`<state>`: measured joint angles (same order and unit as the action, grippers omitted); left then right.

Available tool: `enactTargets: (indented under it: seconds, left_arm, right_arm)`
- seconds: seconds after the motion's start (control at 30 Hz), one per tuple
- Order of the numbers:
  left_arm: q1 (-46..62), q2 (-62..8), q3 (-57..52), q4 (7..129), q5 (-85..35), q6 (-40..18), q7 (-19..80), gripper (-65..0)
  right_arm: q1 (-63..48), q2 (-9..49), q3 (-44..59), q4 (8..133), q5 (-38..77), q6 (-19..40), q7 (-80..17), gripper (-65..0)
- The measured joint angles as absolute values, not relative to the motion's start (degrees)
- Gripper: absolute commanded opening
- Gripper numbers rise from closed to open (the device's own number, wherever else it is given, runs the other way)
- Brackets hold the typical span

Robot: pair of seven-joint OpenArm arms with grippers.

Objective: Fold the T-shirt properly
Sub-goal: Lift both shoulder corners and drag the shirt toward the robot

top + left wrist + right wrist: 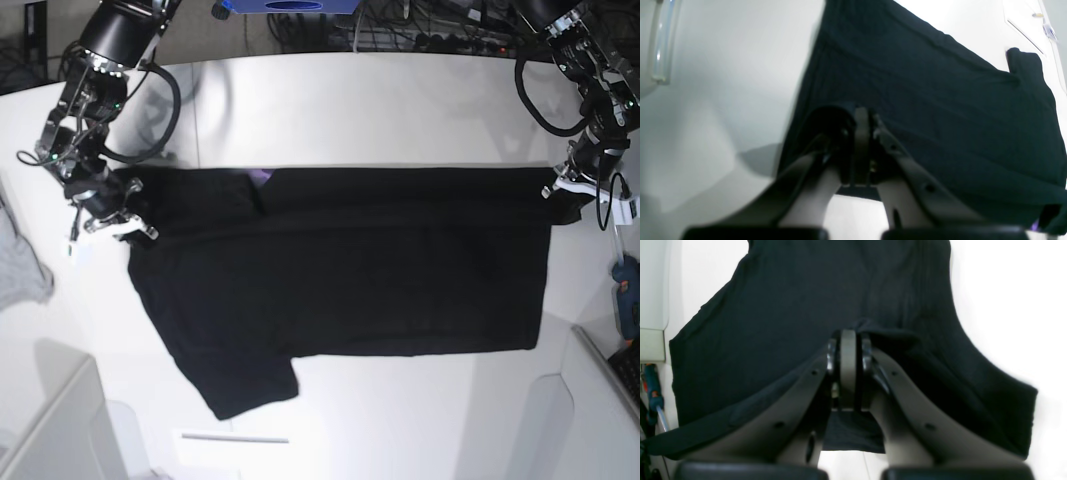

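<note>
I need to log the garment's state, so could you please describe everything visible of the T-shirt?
The T-shirt is black, soft-looking cloth, plain side up, spread sideways across the white table. One short sleeve angles toward the near edge; a sliver of purple shows at the far edge. The right gripper and the left gripper each pinch a far corner, lifting those ends slightly.

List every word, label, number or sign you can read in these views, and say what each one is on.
None can be read.
T-shirt: plain black cloth showing, no print legible.
Blue object at the base view's top edge: dark mark, no readable text.
</note>
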<state>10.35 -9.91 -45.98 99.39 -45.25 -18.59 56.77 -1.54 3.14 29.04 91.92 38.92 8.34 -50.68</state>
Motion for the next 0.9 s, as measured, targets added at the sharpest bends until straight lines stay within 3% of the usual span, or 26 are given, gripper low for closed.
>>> enactTargets:
  seconds: [0.9]
  left_arm:
    - [8.60, -12.86, -42.92, 92.62, -45.06, -15.79, 56.58, -65.0]
  right_arm:
    - [1.08, 3.27, 25.15, 87.50, 38.52, 8.29, -50.19, -65.0]
